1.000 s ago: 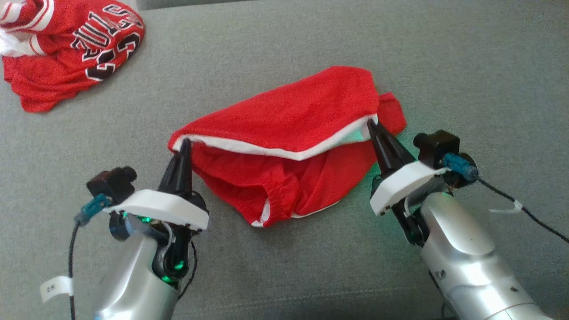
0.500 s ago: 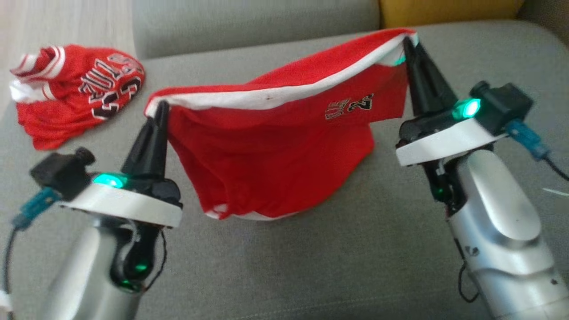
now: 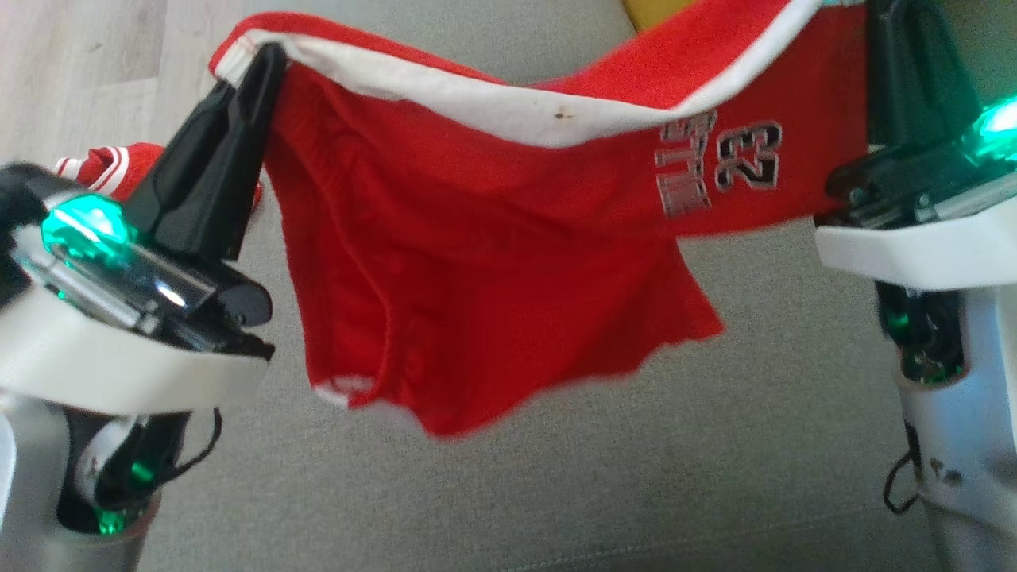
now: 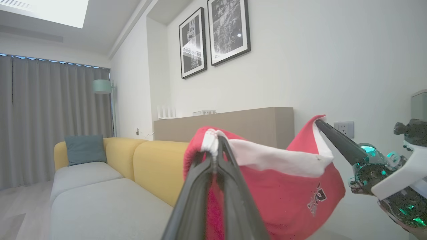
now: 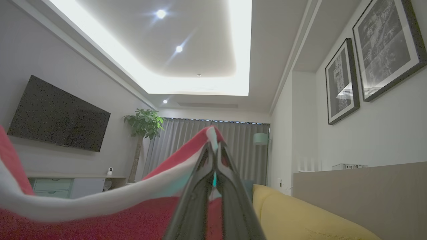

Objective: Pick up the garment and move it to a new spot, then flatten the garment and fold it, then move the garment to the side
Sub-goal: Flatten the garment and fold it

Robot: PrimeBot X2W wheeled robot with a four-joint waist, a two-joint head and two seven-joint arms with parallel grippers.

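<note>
Fingers (image 3: 210,163) of the left gripper (image 4: 217,141) pinch one white-banded corner of the garment (image 3: 477,262); the right gripper (image 5: 213,148) pinches the other. It hangs stretched between them above the grey sofa (image 3: 636,477).

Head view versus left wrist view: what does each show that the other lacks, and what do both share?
Head view adds: a striped red cloth partly behind the left end effector, and that arm's green-lit wrist. Left wrist view adds: framed pictures, curtains, a floor lamp. Shared: the red garment stretched by its white band between the left end effector and the right end effector, both shut; its "23" print; the grey sofa seat.
</note>
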